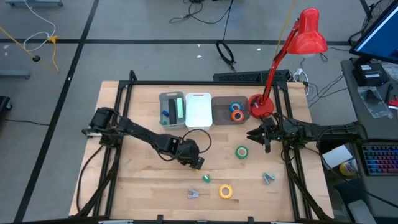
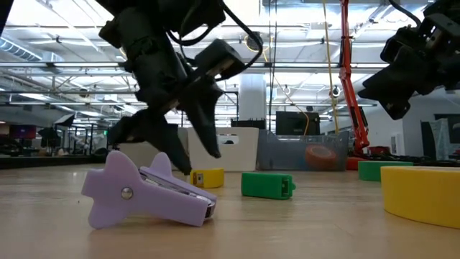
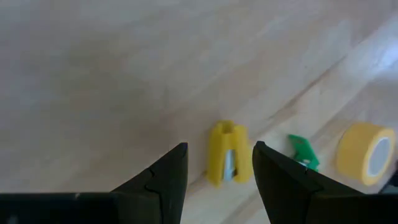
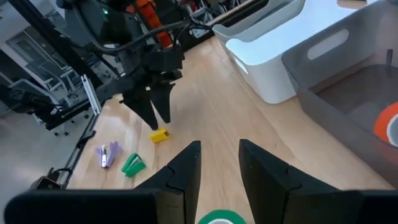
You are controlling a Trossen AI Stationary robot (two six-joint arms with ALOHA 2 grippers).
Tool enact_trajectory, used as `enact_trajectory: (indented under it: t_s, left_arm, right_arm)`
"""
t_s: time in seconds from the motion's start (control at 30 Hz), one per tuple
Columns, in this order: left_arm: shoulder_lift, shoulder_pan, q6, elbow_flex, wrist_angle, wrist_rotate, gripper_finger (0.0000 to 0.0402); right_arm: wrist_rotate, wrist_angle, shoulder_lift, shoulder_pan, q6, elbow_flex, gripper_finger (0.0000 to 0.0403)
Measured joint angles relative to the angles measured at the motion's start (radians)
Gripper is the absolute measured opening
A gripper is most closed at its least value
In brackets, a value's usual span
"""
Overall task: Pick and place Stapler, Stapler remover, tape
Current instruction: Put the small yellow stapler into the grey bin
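Observation:
A small yellow stapler lies flat on the wooden table near its middle. My left gripper (image 3: 219, 145) hangs just above it, pointing steeply down, open, one finger on either side of it and apart from it. It also shows in the right wrist view as the yellow stapler (image 4: 159, 135) under the left gripper (image 4: 155, 121). A green tape roll (image 1: 241, 151) and a yellow tape roll (image 1: 225, 191) lie flat on the table. Blue and orange rolls (image 1: 236, 111) sit in the dark bin. Staplers (image 1: 175, 110) lie in the grey bin. My right gripper (image 4: 219, 162) waits open at the table's right, above the green roll.
Three bins stand in a row at the far side: grey (image 1: 172, 98), white (image 1: 198, 110), dark (image 1: 221, 112). A red desk lamp (image 1: 260, 106) stands at the far right. A purple remover (image 1: 193, 193), a green stapler (image 1: 206, 178) and a grey remover (image 1: 268, 178) lie near the front.

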Motion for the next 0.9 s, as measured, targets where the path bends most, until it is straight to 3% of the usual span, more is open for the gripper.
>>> enact_trajectory:
  t_s: [0.3,0.53,0.9]
  left_arm:
    - [0.029,-0.024,-0.012,0.069,0.008,-0.023,0.0179]
    - [0.138,-0.020,0.054,0.219,-0.223,-0.013,0.0179]
    - [0.168,-0.016,0.067,0.296,-0.336,-0.010,0.0179]
  right_arm:
    - [0.000,-0.001,0.008,0.000,0.000,0.000,0.0100]
    - [0.000,0.000,0.010,0.000,0.000,0.000,0.0100]
    - [-0.003,-0.001,0.012,0.000,0.000,0.000,0.0100]
